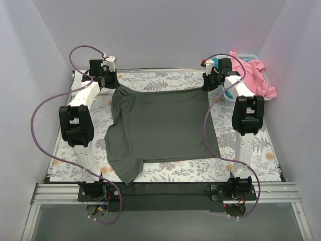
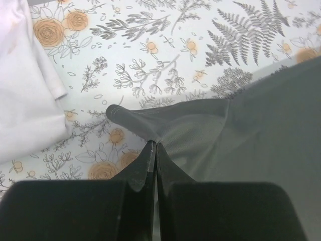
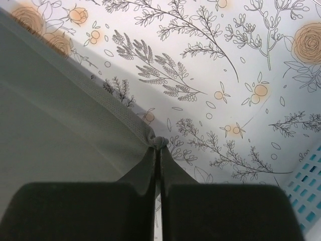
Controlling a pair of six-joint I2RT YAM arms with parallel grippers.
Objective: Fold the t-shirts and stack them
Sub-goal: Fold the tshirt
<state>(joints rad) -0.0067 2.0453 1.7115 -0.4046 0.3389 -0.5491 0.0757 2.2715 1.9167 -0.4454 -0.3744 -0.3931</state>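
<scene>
A dark charcoal grey t-shirt [image 1: 160,128] lies spread on the floral table cloth [image 1: 165,80]. My left gripper [image 1: 111,83] is shut on its far left corner, which bunches at the fingertips in the left wrist view [image 2: 154,144]. My right gripper [image 1: 206,84] is shut on its far right corner, with the hem pinched in the right wrist view [image 3: 159,143]. A pink t-shirt [image 1: 253,75] hangs over the basket at the back right. A bit of teal cloth [image 1: 216,61] shows beside it. A white cloth [image 2: 25,90] lies left of my left gripper.
The light blue plastic basket [image 1: 253,56] stands at the back right corner, and its wall shows in the right wrist view [image 3: 311,170]. White walls close in the table on three sides. The arm bases stand at the near edge.
</scene>
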